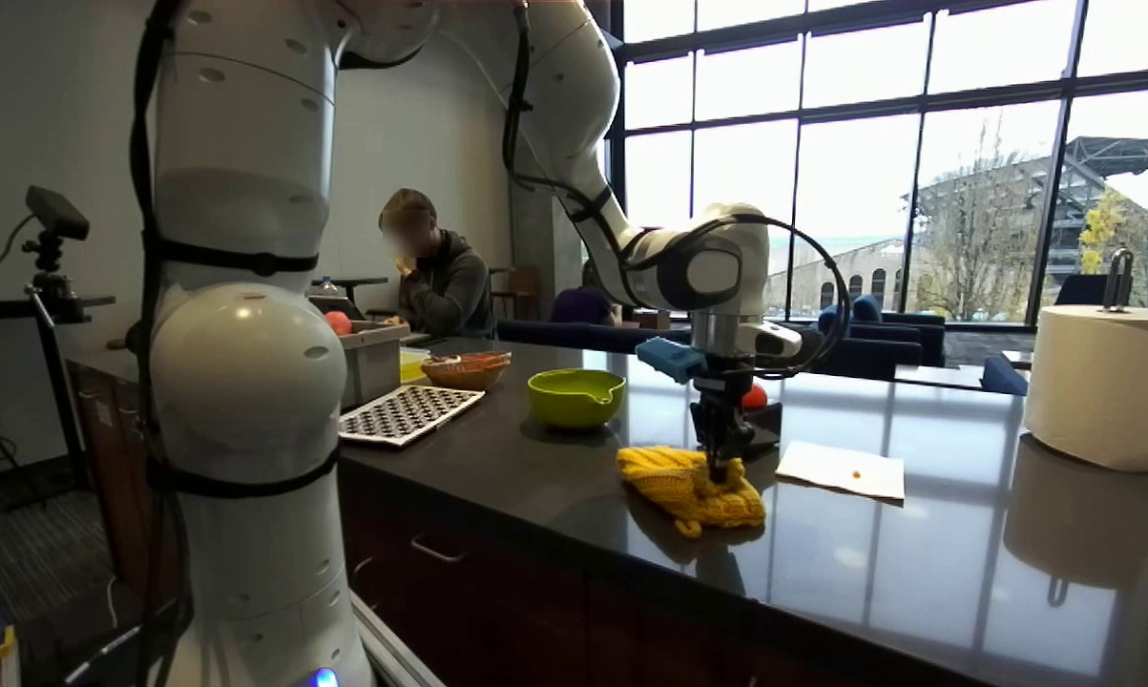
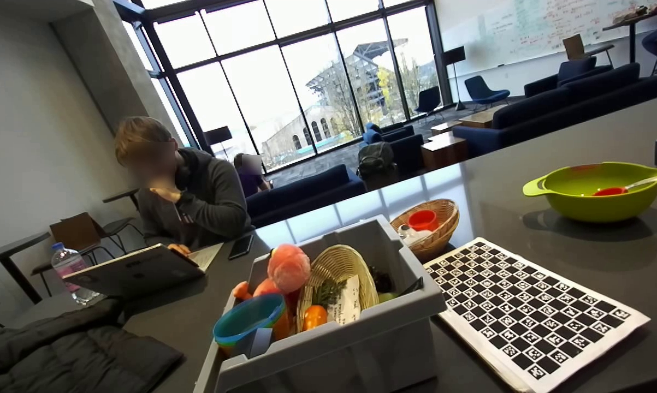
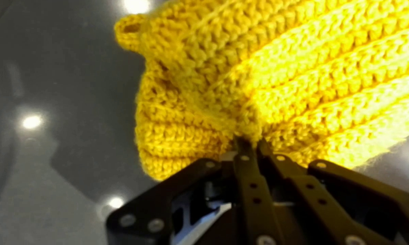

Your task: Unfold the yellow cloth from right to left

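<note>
Gripper (image 3: pixel 254 142), pointing down, clamped on a pinched fold of the yellow cloth (image 3: pixel 279 78). Cloth lies rumpled beneath the gripper; green bowl (image 1: pixel 576 410) stands apart from both.

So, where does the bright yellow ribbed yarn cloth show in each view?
In an exterior view: the bright yellow ribbed yarn cloth lies right of centre, lower half, under the black gripper.
In an exterior view: not in it; the yellow-green round bowl stands at right.
In the wrist view: it spreads across the upper middle and right.
Shared landmark: the dark glossy countertop, in all three.
</note>
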Robot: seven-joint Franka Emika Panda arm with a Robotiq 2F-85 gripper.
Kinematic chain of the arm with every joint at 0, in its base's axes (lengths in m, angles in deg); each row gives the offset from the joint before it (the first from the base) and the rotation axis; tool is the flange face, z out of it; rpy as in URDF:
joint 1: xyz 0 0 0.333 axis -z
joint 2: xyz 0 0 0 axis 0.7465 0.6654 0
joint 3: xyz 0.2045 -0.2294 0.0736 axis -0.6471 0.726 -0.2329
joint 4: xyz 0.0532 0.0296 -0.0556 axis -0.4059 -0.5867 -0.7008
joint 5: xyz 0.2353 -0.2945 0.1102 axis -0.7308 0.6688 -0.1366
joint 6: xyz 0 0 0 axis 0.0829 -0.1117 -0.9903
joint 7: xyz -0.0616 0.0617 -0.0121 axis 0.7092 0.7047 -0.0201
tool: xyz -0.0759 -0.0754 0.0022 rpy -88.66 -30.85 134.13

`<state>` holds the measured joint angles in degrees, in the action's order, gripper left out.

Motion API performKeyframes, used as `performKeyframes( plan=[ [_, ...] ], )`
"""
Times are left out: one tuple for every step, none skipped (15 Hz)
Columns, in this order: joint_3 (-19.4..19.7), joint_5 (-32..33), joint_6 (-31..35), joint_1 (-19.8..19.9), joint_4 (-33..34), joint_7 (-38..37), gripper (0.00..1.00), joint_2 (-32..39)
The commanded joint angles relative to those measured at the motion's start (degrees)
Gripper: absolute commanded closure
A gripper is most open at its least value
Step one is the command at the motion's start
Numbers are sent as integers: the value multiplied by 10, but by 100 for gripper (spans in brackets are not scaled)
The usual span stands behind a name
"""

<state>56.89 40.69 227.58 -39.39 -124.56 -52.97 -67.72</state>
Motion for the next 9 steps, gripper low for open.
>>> performKeyframes(
  plan=[
    [1,-6,26,0,8,-15,99,12],
    [0,-9,32,0,8,-16,99,14],
    [1,-9,37,0,6,-20,99,14],
    [2,-11,43,1,6,-21,99,15],
    [2,-14,49,2,4,-21,99,15],
    [3,-15,55,2,2,-24,99,13],
    [4,-18,62,3,0,-24,99,12],
    [6,-18,70,3,-2,-27,99,11],
    [15,6,15,6,50,-22,99,9]
  ],
)
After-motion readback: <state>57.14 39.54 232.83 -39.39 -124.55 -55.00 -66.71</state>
